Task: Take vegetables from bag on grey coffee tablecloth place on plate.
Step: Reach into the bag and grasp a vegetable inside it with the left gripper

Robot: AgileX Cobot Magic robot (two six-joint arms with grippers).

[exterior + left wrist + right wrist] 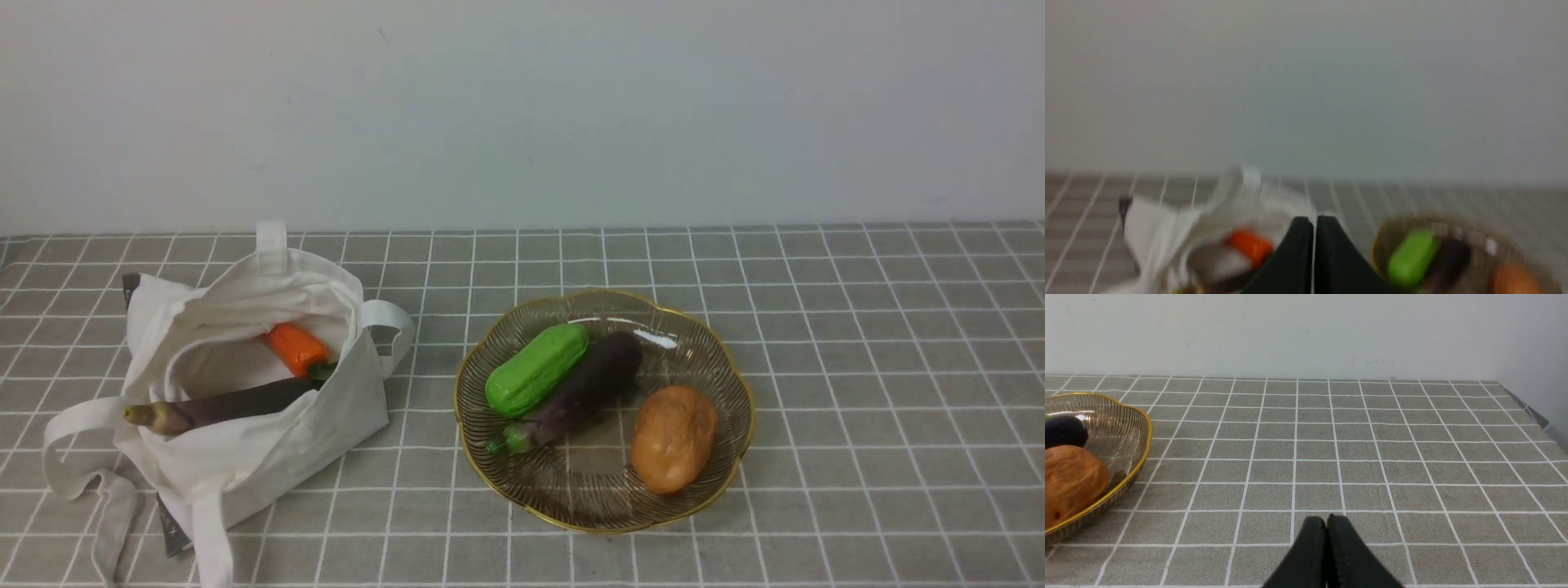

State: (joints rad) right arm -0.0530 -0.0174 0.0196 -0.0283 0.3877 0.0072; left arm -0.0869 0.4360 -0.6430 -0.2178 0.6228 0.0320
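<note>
The off-white bag lies open at the left of the grey coffee tablecloth. In it lie a long slim dark purple eggplant and a small orange vegetable. The glass plate with a gold rim stands to its right. Neither gripper shows in the front view. My left gripper is shut and empty, short of the bag and the orange vegetable; this view is blurred. My right gripper is shut and empty above bare cloth, right of the plate.
On the plate lie a green cucumber, a thicker purple eggplant with a green stem and a brown potato-like piece. A pale wall stands behind the table. The cloth's right edge shows in the right wrist view.
</note>
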